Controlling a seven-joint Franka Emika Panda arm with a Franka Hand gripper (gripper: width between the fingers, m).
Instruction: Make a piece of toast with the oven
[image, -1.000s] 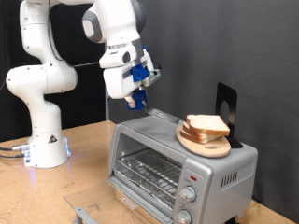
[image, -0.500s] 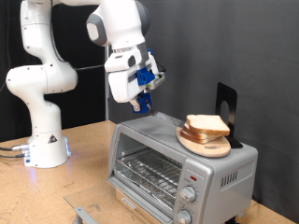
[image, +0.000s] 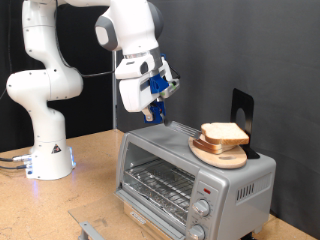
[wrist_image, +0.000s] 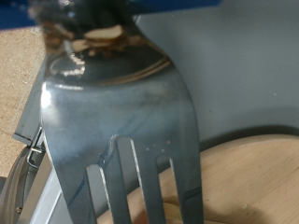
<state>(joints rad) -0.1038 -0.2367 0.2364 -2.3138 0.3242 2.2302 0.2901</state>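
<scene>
Fingers of your gripper (image: 153, 110) clamp a fork (wrist_image: 126, 121) above the toaster oven (image: 190, 172); keep its tines level approaching the bread slice (image: 224, 133) on the wooden plate (image: 214, 154) on top.

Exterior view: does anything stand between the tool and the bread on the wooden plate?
Nothing visible does. The tool holds a shiny metal fork, its tines pointing over the silver-grey toaster oven at the round wooden plate with the pale bread slices; only bare oven top lies between.
</scene>
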